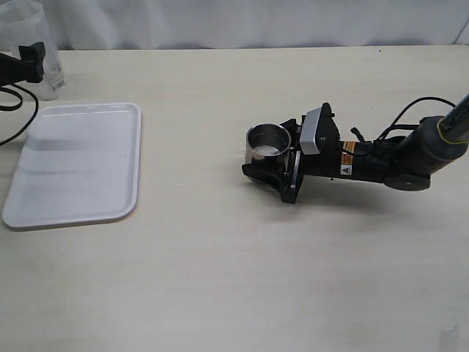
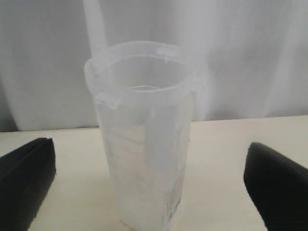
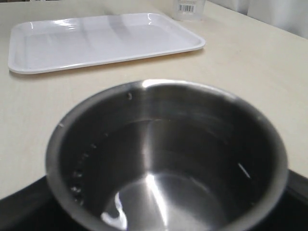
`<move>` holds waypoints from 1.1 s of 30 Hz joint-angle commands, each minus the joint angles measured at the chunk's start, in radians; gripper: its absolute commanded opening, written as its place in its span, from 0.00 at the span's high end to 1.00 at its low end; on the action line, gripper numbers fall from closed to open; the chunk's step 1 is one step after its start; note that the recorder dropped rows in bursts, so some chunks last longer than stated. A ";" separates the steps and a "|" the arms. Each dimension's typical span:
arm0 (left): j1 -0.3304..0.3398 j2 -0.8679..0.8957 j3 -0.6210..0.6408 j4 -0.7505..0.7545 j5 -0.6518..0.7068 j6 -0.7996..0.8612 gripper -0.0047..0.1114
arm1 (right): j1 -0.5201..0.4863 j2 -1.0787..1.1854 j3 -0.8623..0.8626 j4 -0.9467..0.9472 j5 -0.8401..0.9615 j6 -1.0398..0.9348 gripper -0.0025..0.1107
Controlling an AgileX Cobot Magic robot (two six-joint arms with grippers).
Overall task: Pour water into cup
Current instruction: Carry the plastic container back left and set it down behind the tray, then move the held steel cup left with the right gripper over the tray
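The steel cup stands on the table right of centre. My right gripper is shut on it, with a black finger on each side. In the right wrist view the cup fills most of the lower part of the frame. A thin glinting layer of water lies at its bottom, and droplets cling to the inner wall. The clear plastic beaker stands upright at the far left. My left gripper is open, its fingers wide apart on either side of the beaker and not touching it.
A white tray lies on the left of the table, below the beaker; it also shows in the right wrist view. The left arm's cable hangs over the tray's far left edge. A white curtain runs behind the table.
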 commanded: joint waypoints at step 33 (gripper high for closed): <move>0.005 -0.394 0.303 0.000 0.172 0.010 0.08 | 0.267 -0.041 -0.273 0.045 0.063 0.340 0.94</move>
